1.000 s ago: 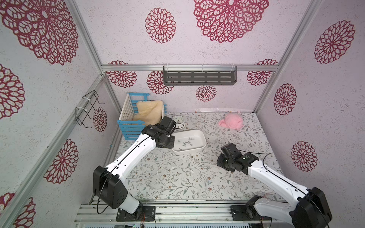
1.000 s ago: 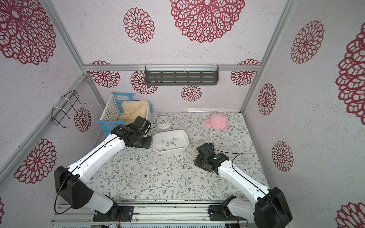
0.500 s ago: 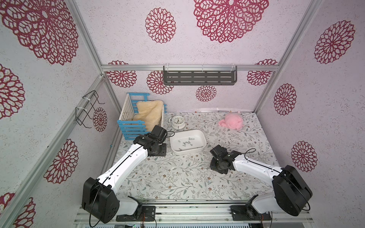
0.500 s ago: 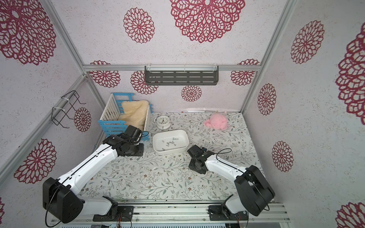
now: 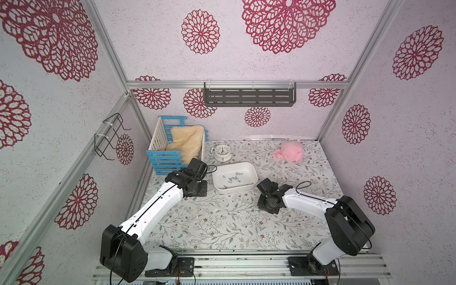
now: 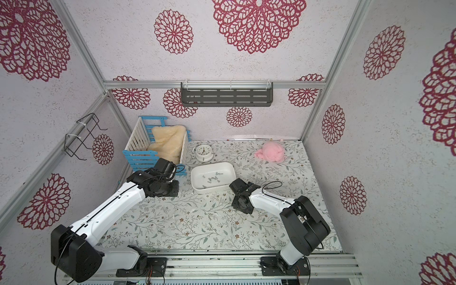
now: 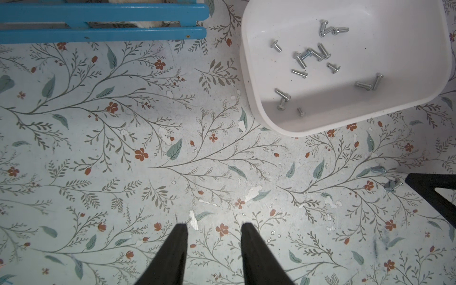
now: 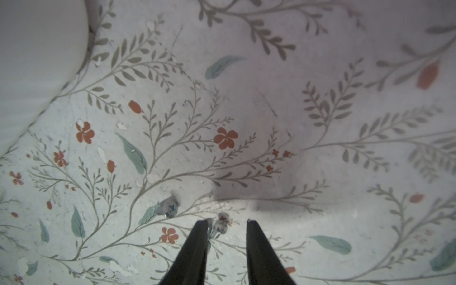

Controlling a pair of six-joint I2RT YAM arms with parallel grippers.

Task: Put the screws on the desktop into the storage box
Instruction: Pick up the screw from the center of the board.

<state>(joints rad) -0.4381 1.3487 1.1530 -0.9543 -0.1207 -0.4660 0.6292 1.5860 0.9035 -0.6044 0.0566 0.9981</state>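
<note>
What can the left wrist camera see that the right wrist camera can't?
Only the left wrist view shows the inside of the storage box with many screws in it, the blue crate, and the open left gripper. Only the right wrist view shows a loose screw lying between the fingertips of the open right gripper. Both show the flowered desktop, two loose screws and part of the box.

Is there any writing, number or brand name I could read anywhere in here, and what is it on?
No text here can be read.
Clock: the dial has marks around its edge, too small to read in both top views.
Storage box: plain white, no label shows.
Blue-and-white crate: no label shows.
</note>
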